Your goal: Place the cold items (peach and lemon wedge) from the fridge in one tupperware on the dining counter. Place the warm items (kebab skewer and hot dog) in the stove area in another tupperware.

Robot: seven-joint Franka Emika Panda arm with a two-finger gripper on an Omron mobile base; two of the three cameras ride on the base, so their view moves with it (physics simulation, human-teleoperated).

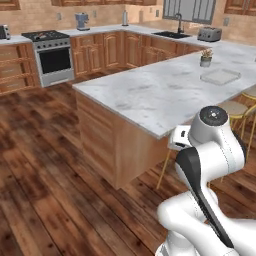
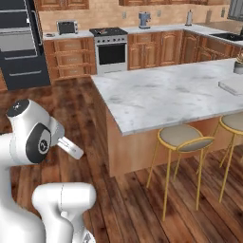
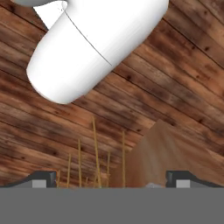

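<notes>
My gripper is open, with nothing between its dark fingertips. It points down at the wooden floor beside the island's wooden side. The arm is folded low in front of the base. One shallow clear tupperware lies on the marble dining counter near its far right end, and appears again as the tupperware from the other side. The stove stands against the back wall, far from the arm. The peach, lemon wedge, kebab skewer and hot dog are out of view.
Gold-legged stools stand along the island's near side, close to the arm. A small potted plant sits behind the tupperware. Sink, toaster and coffee machine line the back counter. A tall dark appliance stands left of the stove.
</notes>
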